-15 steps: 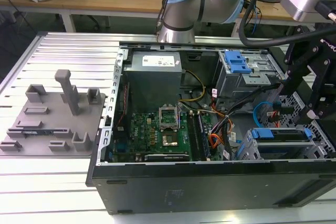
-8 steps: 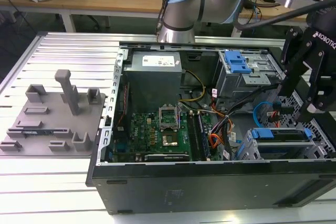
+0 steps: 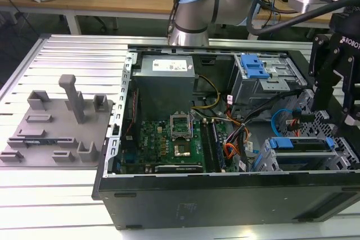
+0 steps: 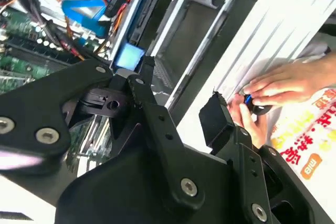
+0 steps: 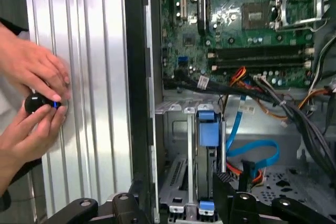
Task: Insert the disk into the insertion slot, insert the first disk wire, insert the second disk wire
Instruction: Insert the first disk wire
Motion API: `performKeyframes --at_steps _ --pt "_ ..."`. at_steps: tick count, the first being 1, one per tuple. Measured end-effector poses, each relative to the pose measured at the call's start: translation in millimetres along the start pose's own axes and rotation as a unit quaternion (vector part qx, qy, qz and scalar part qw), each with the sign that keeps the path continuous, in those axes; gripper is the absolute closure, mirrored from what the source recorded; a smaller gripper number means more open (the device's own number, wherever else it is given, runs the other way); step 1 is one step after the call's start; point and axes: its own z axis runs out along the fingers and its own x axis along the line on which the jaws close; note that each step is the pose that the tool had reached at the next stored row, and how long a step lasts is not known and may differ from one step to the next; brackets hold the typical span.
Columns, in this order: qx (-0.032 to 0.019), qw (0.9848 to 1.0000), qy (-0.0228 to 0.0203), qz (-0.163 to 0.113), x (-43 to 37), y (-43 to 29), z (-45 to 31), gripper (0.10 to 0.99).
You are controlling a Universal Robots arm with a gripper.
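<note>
My claw [image 4: 178, 95] stands with its fingers apart, clamped on nothing, over one corner of the open computer case [image 3: 169, 195] on the table [image 3: 56, 206]. Nearest to it, the disk [image 5: 206, 129] in its blue frame sits edge-on inside the insertion slot [image 5: 176, 174], the grey perforated cage. I cannot tell how fully it is seated. The case also holds the green circuit board [image 5: 247, 35], a blue ribbon cable [image 5: 254, 150] and orange wires [image 5: 239, 74] close by the cage. Risks noted: a finger could snag those loose cables or strike the case wall. A person's hands [image 5: 31, 93], holding a small black knob [image 5: 37, 103] on the table just beside the case, lie near my reach.
</note>
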Motion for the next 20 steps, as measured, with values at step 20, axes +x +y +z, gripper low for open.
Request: performKeyframes --at_steps 20 --pt "-0.0107 0.9996 0.0199 0.015 -58.1 -18.0 11.4 0.467"
